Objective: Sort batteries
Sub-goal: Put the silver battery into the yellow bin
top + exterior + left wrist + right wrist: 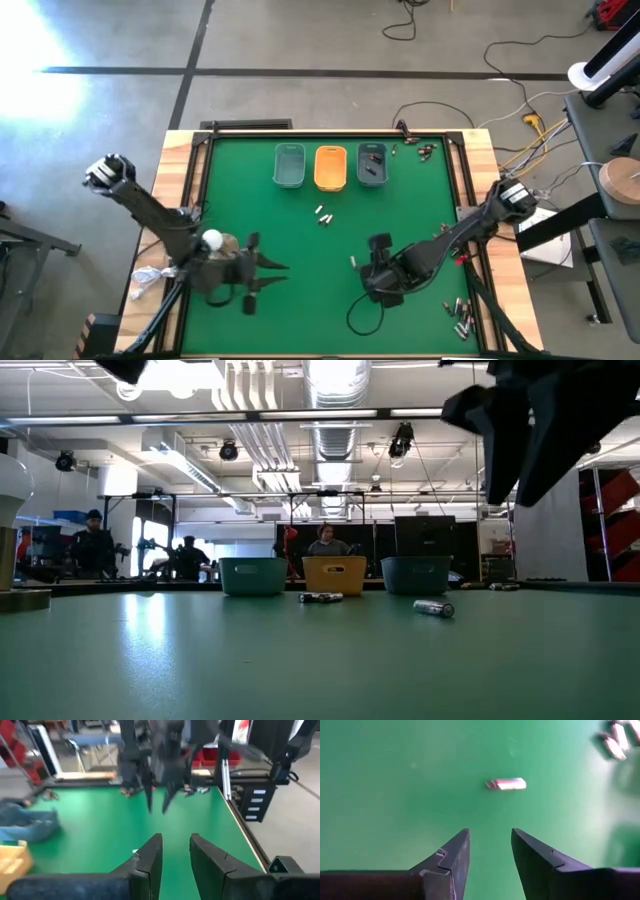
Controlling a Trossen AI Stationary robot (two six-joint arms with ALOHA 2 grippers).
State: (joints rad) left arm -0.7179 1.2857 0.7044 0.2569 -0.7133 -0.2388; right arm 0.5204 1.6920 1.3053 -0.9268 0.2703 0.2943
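Observation:
Three small trays stand in a row at the table's far side: grey-green (290,165), orange (330,167) and dark teal (371,165). A few batteries (323,214) lie mid-table. One single battery (506,783) lies on the mat by itself, also seen in the high view (353,261). My right gripper (490,850) hangs above the mat just beside that battery, pointing down, open and holding nothing. My left gripper (175,852) is at the near left, raised and pointing almost level toward the right arm, open with nothing between its fingers.
More batteries lie near the table's right near corner (458,315) and inside the far right corner of the mat (425,150). A white ball on a round base (212,239) sits by the left arm. People stand in the room beyond the table.

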